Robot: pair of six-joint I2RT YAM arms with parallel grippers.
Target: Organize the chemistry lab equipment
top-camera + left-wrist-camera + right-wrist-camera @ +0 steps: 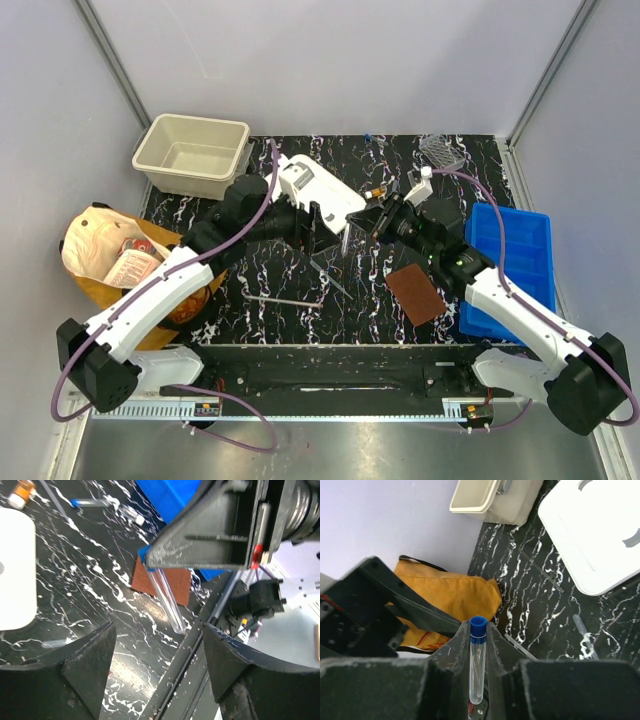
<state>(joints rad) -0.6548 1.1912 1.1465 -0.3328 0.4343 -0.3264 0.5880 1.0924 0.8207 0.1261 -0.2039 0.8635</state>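
My right gripper (478, 630) is shut on a clear test tube with a blue cap (477, 665), held above the mat. The left wrist view shows that tube (167, 600) hanging from the right gripper's fingers. My left gripper (159, 635) is open and empty, facing the right gripper (383, 222) over the mat's middle; the left gripper (320, 228) hovers beside the white box (318, 190). A silvery rod (285, 300) and a grey stick (330, 277) lie on the mat. A blue-capped tube (90, 502) and an orange vial (22, 491) lie farther off. A clear tube rack (442, 152) stands at the back right.
A blue tray (520, 262) sits at the right, a brown pad (415, 292) beside it. A beige bin (190, 152) stands at the back left. An orange cloth bag (100, 250) with packets lies at the left. The arms' base rail (330, 378) runs along the near edge.
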